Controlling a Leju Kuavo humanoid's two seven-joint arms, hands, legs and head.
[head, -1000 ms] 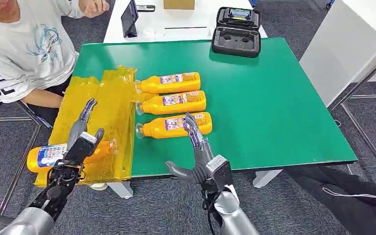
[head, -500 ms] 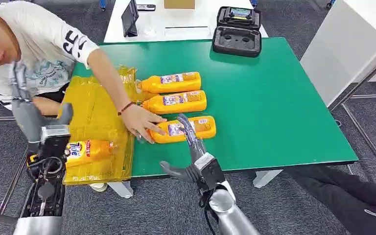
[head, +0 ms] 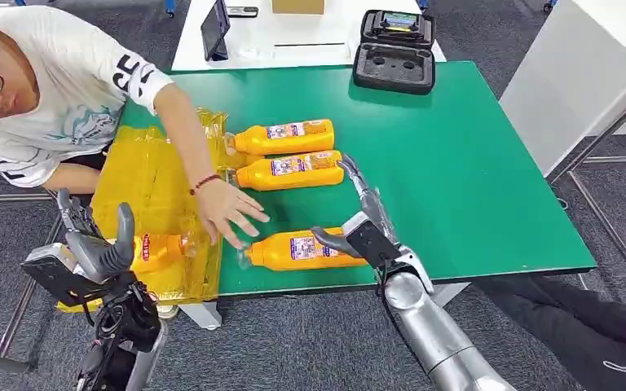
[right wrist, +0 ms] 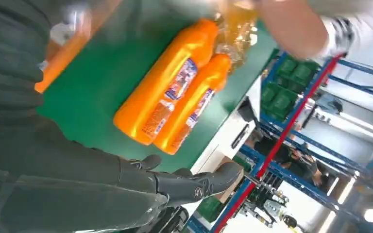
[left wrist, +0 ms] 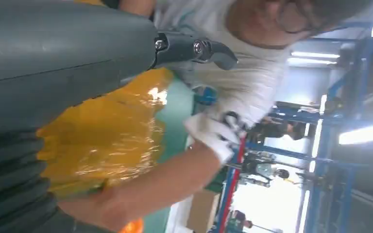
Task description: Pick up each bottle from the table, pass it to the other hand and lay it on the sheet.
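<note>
Three orange bottles lie on the green table (head: pixel 473 163): a far one (head: pixel 281 137), a middle one (head: pixel 289 171) and a near one (head: pixel 306 250) by the front edge. A fourth bottle (head: pixel 156 248) lies on the yellow sheet (head: pixel 151 175). My right hand (head: pixel 363 224) is open at the near bottle's base end, thumb high above it, fingers stretched toward the middle bottle. My left hand (head: pixel 90 252) is open, off the table's left corner beside the sheet. The right wrist view shows the far and middle bottles (right wrist: pixel 167 92) side by side beyond my fingers (right wrist: pixel 194 182).
A person leans in from the left, arm across the sheet and hand (head: pixel 227 213) hovering just left of the near bottle's neck. A black case (head: pixel 394 53) sits at the table's far edge. A white table (head: pixel 293 32) stands behind, a white cabinet (head: pixel 570 73) on the right.
The person slid the near bottle toward the front edge and lifted the hand off it. My right hand moved right and forward to the bottle's base. My left hand rose a little.
</note>
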